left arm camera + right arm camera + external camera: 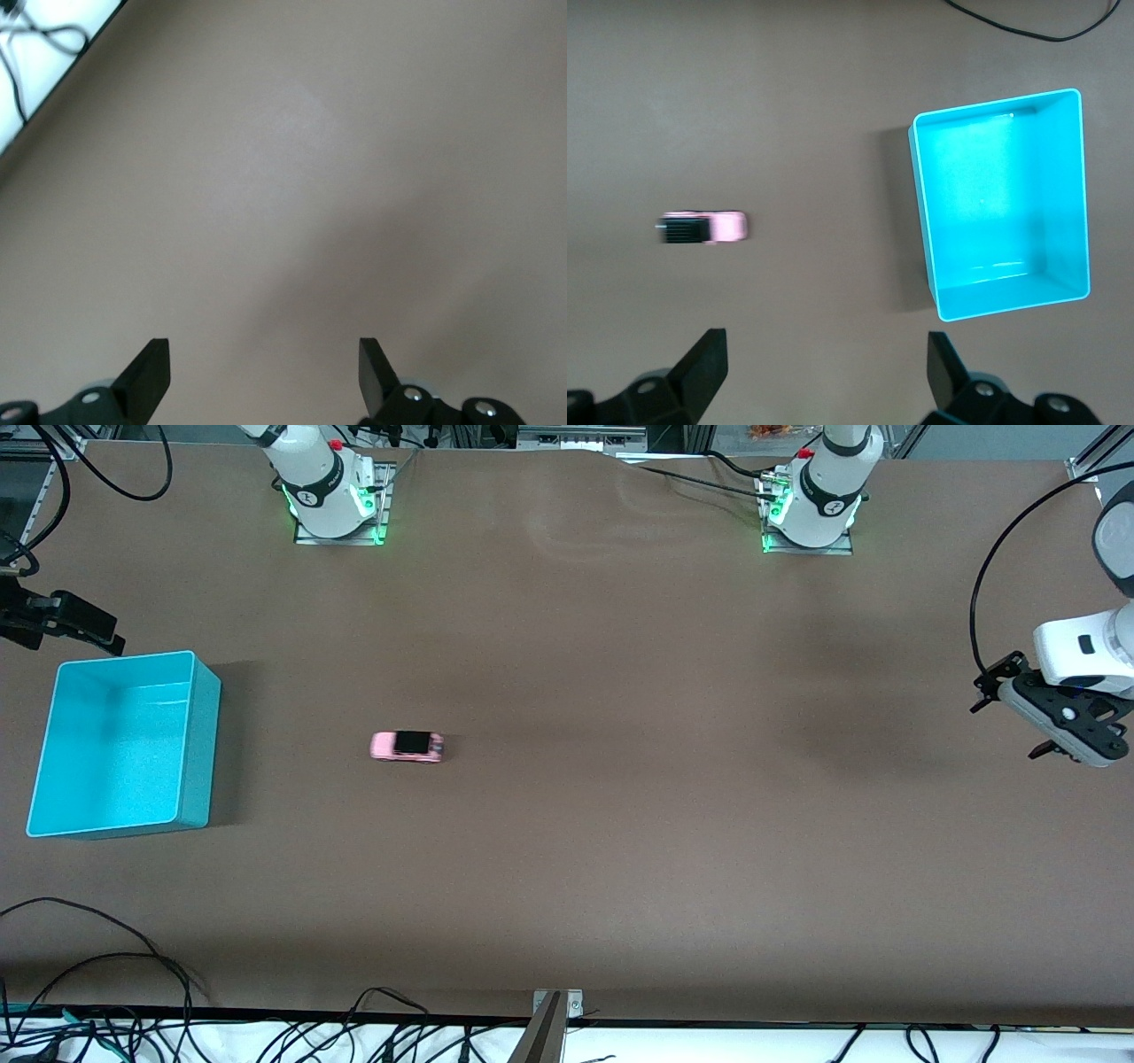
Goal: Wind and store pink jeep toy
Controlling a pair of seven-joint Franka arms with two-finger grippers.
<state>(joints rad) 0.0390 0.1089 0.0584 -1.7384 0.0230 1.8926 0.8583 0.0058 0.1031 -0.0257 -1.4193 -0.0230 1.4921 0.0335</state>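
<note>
1. Right gripper [824,372], fingers spread, empty, hangs beside the open turquoise plastic bin [199,744].
2. Left gripper [264,372], fingers spread, empty, moves over bare table.
3. Small boxy pink jeep toy [407,747] sits mid-table near the bin, long axis running between the table's ends; right arm likely nearer.

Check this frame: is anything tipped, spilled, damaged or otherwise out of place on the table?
Nothing stands out. The pink jeep toy sits on its wheels on the table, apart from the upright, empty turquoise bin. The left gripper and right gripper are open, holding nothing.
</note>
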